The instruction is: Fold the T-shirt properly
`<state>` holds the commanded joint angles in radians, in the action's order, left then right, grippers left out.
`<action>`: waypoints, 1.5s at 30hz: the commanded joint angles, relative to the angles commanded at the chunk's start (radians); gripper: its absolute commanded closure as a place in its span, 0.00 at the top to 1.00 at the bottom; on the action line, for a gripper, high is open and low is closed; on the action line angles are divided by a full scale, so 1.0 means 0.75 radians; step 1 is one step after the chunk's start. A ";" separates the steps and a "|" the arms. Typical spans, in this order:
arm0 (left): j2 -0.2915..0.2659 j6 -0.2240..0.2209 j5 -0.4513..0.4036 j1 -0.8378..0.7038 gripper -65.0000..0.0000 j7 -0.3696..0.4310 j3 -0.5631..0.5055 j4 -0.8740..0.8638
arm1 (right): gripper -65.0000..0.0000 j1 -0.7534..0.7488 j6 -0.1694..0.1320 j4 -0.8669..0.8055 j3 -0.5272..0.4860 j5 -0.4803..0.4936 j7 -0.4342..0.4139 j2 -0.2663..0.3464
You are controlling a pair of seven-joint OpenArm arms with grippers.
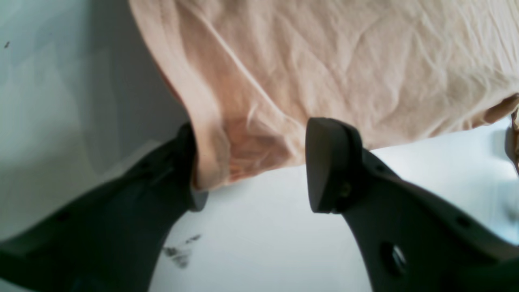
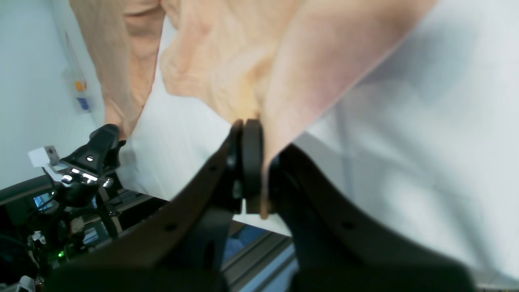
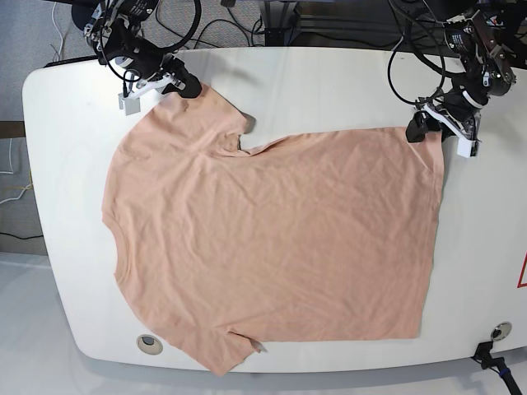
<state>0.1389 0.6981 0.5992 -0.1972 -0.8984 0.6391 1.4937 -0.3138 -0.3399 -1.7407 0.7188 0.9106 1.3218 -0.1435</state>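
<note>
The peach-pink T-shirt (image 3: 272,239) lies spread flat and wrinkled on the white table (image 3: 329,82), plain side up; no smiley print shows. My right gripper (image 3: 191,85) is at the shirt's far left corner. In the right wrist view it (image 2: 259,146) is shut on a pinched fold of the cloth (image 2: 227,61). My left gripper (image 3: 420,127) is at the shirt's far right corner. In the left wrist view its jaws (image 1: 255,162) stand apart, with the shirt's corner (image 1: 251,154) between them and touching the left finger (image 1: 190,170).
The table has a round hole near the front left (image 3: 149,342) and another near the front right (image 3: 495,331). Cables and equipment (image 3: 280,16) lie behind the far edge. A dark smudge (image 1: 180,253) marks the table below the left gripper.
</note>
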 joint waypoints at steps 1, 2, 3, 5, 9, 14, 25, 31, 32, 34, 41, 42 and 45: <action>0.002 0.000 0.000 0.002 0.26 0.000 0.000 0.000 | 0.00 0.000 0.000 0.000 0.000 0.000 0.000 0.000; 0.002 0.000 0.000 0.004 0.15 0.000 0.000 0.000 | 0.00 0.000 0.000 0.000 0.000 0.000 0.000 0.000; 0.002 0.000 0.000 0.016 0.06 0.000 0.000 0.000 | 0.00 0.002 0.000 0.000 0.000 0.000 0.000 0.000; 0.002 0.000 0.000 0.029 0.00 0.000 0.002 0.000 | 0.00 0.002 0.000 0.000 0.000 0.000 0.000 0.000; 0.002 0.000 0.000 0.037 0.00 0.000 0.002 0.006 | 0.00 0.002 0.000 0.000 0.000 0.000 0.000 0.000; 0.002 0.000 0.000 0.025 0.00 -0.006 0.002 0.035 | 0.00 -0.016 -0.002 -0.010 0.035 0.004 0.000 0.000; 0.000 0.000 0.002 -0.198 0.00 -0.008 0.002 0.245 | 0.00 -0.104 -0.004 -0.023 0.045 0.039 0.006 0.000; 0.002 0.000 0.004 -0.319 0.00 -0.008 0.002 0.276 | 0.00 -0.221 -0.004 -0.102 0.039 0.127 0.006 0.000; 0.002 0.000 0.004 -0.344 0.00 -0.008 0.002 0.278 | 0.00 -0.237 -0.004 -0.102 0.039 0.127 0.006 0.000; 0.004 0.000 0.004 -0.395 0.00 -0.008 0.010 0.299 | 0.00 -0.280 -0.004 -0.102 0.039 0.131 0.006 0.000; 0.002 0.000 0.004 -0.520 0.00 -0.008 0.041 0.436 | 0.00 -0.346 -0.002 -0.104 0.035 0.207 0.006 0.002; 0.000 0.000 0.004 -0.520 0.00 -0.008 0.039 0.438 | 0.00 -0.342 -0.002 -0.115 0.035 0.207 0.008 0.002; 0.000 0.000 0.006 -0.462 0.00 -0.008 0.031 0.454 | 0.00 -0.333 -0.002 -0.200 0.033 0.211 0.008 0.002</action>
<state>0.1389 0.6981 0.6038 -0.5439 -0.9045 0.6621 1.8343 -0.5639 -0.3414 -1.8911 0.7434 1.0687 1.3280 -0.1419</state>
